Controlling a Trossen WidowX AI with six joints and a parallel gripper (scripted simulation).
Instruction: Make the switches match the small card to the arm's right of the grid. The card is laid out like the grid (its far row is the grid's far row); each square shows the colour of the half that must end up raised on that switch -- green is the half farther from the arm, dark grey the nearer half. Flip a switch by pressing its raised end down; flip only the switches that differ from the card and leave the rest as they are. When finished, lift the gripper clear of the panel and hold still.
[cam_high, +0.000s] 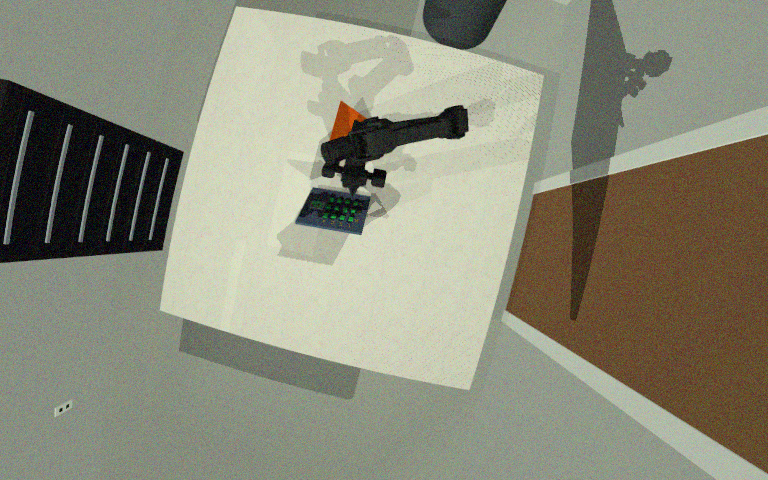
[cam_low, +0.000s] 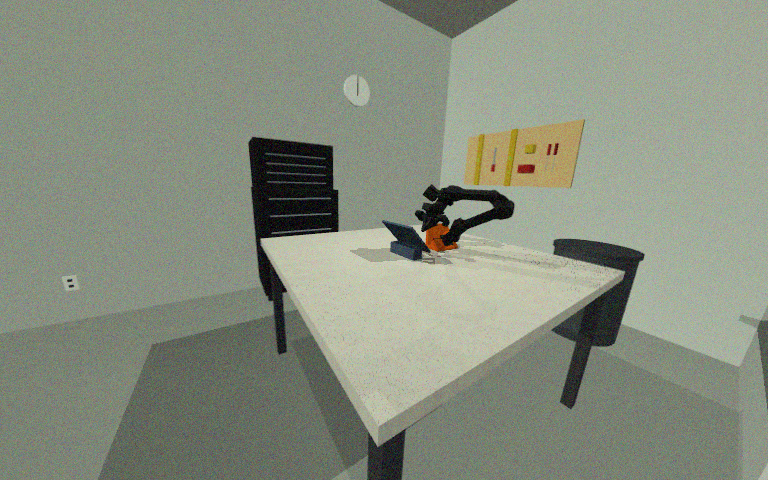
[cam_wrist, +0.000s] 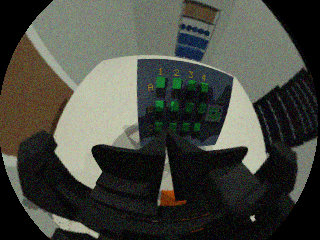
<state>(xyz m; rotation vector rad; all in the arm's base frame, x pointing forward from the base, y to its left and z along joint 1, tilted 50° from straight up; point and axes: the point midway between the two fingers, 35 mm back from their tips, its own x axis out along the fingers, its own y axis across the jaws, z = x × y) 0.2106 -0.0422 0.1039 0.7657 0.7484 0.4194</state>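
- Pale table (cam_high: 317, 294) (cam_low: 430, 316), grey walls; arm pose?
- Black arm (cam_high: 413, 131) (cam_low: 481, 195) bent over orange base (cam_high: 340, 121) (cam_low: 436, 237); gripper (cam_high: 353, 191) (cam_low: 423, 227) (cam_wrist: 166, 131) clenched, empty, at panel's near edge.
- Panel (cam_high: 332, 225) (cam_low: 405, 233) (cam_wrist: 148, 70)?
- Tilted on blue block (cam_low: 404, 250); card (cam_wrist: 214, 113) beside column 4.

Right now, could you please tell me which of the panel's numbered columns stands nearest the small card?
Column 4, the one under the painted "4", is nearest the small card; columns 1, 2 and 3 lie farther off.
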